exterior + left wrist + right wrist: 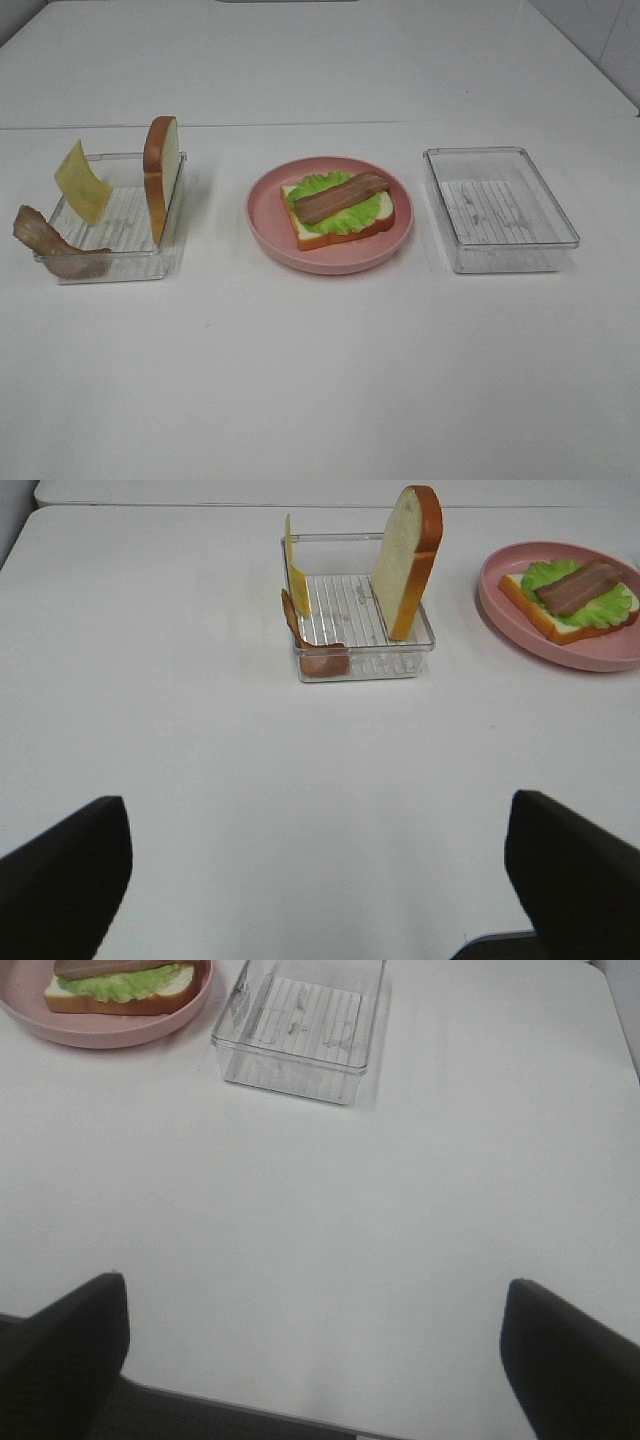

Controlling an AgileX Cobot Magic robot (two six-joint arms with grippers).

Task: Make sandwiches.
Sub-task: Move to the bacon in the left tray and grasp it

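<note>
Centred on the white desk (320, 400): a pink round plastic plate (262, 232) carrying the half-built sandwich (345, 215), namely a white toy bread slice with orange-brown crust (302, 238) lying flat, a ruffled green lettuce leaf (330, 222) over it, and a brown bacon strip (343, 198) laid slantwise on top. Bread mostly covered by the lettuce, only its edges and corners to be seen. Left of the plate and well apart from it, a clear plastic tray (120, 268) with a ribbed floor. Standing on edge inside, at its right-hand wall, a second bread slice (160, 175). Leaning at the left wall, a yellow cheese square (82, 182), tilted, its lower edge blurred behind the clear plastic. Draped over the near left corner, a second brown bacon strip (40, 235), part outside the tray and part inside, the inner end hard to make out through the wall. Right of the plate, a second clear plastic tray (500, 258), its ribbed floor showing through. Left hand (318, 830) seen in its wrist view alone: two dark fingers (65, 875) set wide apart, clasping nothing, cut off by the picture's edge, held above the desk short of the left tray. Right hand (315, 1310) likewise: dark fingers (570, 1360) spread wide, nothing between them, tips alone in view, above the desk near the right tray. Plate cut off at the edge in both wrist views.
</note>
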